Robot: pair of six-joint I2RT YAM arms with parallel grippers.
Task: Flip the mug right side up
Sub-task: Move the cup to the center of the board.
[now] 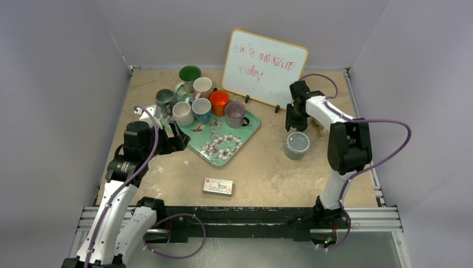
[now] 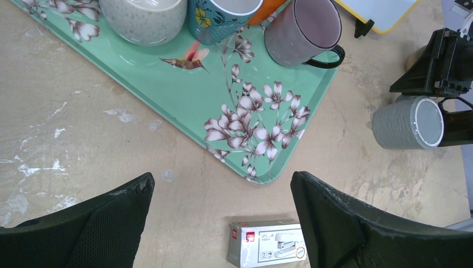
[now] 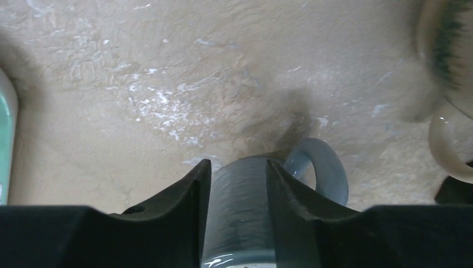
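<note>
A grey ribbed mug (image 1: 297, 144) stands upside down on the table, base up, to the right of the tray. It also shows in the left wrist view (image 2: 404, 124). My right gripper (image 1: 295, 124) is down at it, jaws partly apart. In the right wrist view the mug (image 3: 240, 212) fills the gap between the fingertips of the right gripper (image 3: 239, 162), and its handle (image 3: 326, 170) sticks out to the right. I see no grip on it. My left gripper (image 1: 178, 138) is wide open and empty at the tray's left edge, shown in its own view (image 2: 220, 184).
A green flowered tray (image 1: 223, 148) holds several upright mugs. A small stapler box (image 1: 217, 186) lies near the front. A whiteboard (image 1: 265, 67) stands at the back. A beige mug (image 3: 446, 56) sits close to the right of the grey mug.
</note>
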